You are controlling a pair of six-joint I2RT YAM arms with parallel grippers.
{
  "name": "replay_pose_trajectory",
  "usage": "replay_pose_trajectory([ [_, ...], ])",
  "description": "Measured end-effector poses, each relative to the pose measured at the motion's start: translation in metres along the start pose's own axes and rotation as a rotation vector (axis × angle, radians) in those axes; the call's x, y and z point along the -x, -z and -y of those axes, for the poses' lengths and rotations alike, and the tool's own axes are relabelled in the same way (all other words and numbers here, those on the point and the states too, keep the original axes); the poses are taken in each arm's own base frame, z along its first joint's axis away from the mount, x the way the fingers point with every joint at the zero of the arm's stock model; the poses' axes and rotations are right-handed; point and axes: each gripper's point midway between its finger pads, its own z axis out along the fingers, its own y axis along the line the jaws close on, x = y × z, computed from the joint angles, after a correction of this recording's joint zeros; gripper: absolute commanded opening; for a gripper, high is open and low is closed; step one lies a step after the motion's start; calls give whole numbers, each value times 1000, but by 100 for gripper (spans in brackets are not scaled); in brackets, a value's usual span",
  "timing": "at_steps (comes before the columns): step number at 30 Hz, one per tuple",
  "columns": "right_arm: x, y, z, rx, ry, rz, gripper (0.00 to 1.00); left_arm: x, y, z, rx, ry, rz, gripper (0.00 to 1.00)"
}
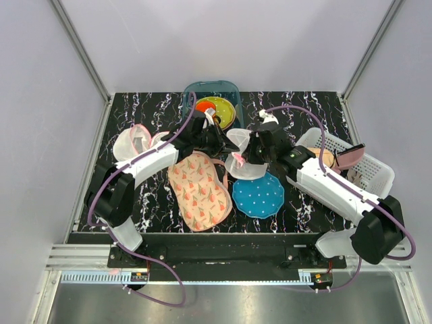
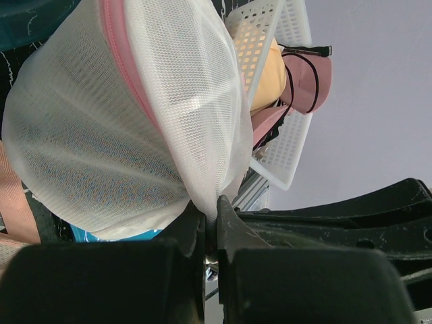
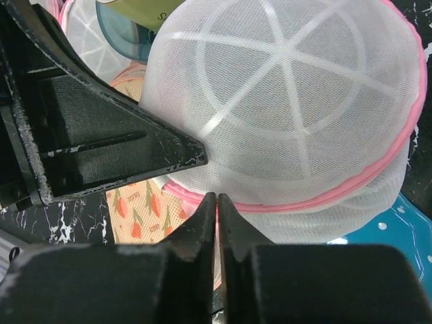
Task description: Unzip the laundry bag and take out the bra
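The round white mesh laundry bag with pink zip trim (image 1: pixel 241 160) hangs between the two sets of fingers, gripped from both sides. The left fingers (image 2: pixel 210 210) are clenched on a gathered fold of its white mesh. The dome bulges out above and to the left of their tips, and the pink trim runs up it away from them. The right fingers (image 3: pixel 216 199) are pressed together on the bag's edge right at the pink trim, with the ribbed mesh dome directly above their tips. I cannot tell whether they pinch the zip pull or only the trim, nor whether the zip is parted. No contents can be made out through the mesh.

Just below the right fingers, on the black white-veined marble-patterned counter (image 1: pixel 145 108), lies the round blue white-dotted mat (image 1: pixel 258 194), its far edge under the bag. The pink floral-print fabric piece (image 1: pixel 199 189) lies on the near side of the left fingers, beside the mat. Beyond the left fingers stands a teal plastic bin (image 1: pixel 210 85) holding a yellow-green round plate (image 1: pixel 223 111). Behind the right fingers, alongside that arm, a white perforated plastic basket (image 1: pixel 374 177) holds a peach cloth (image 2: pixel 264 77) and a pink cloth (image 2: pixel 317 71). A second white mesh pouch (image 1: pixel 131 143) lies well apart from both sets of fingers, beside the left forearm.
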Motion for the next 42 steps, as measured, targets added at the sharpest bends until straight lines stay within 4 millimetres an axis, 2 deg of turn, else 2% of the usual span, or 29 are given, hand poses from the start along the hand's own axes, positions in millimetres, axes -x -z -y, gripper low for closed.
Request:
replay_pose_trajectory([
  [5, 5, -1, 7, -38, 0, 27, 2, 0, 0, 0, -2, -1, 1, 0],
  [8, 5, 2, 11, -57, 0, 38, 18, 0, 0, 1, -5, -3, 2, 0],
  [9, 5, 3, 12, -59, 1, 41, 28, 1, 0, 1, -5, -3, 3, 0],
  [13, 4, 11, 13, -52, 0, 46, 35, 1, 0, 3, -14, -7, 4, 0],
  [15, 5, 13, 11, -45, -1, 51, 41, 1, 0, 3, -16, -6, 4, 0],
  [16, 5, 13, 10, -39, -2, 50, 47, 1, 0, 3, -18, -7, 4, 0],
  [19, 1, 13, 10, -30, -9, 45, 47, 0, 0, 2, -18, -5, 3, 0],
  [22, -10, 12, 12, -26, -14, 16, 47, 0, 0, 2, -20, -5, 4, 0],
  [25, -21, 9, 11, -15, -24, -11, 40, 0, 0, 2, -21, -4, 5, 0],
  [27, -27, 8, 9, -3, -30, -23, 23, 0, 0, 2, -21, -4, 5, 0],
  [29, -31, 8, 4, 16, -35, -35, 0, 0, 0, 3, -22, -4, 5, 0],
  [36, -35, 8, -11, 67, -47, -37, 0, 1, 0, 4, -29, -6, 9, 0],
  [40, -47, 9, -30, 127, -39, -68, 0, 1, 0, 4, -29, -5, 8, 0],
  [41, -50, 8, -36, 144, -38, -73, 2, 0, 0, 4, -29, -5, 6, 0],
  [42, -54, 6, -41, 158, -35, -84, 20, 0, 0, 4, -30, -4, 5, 0],
])
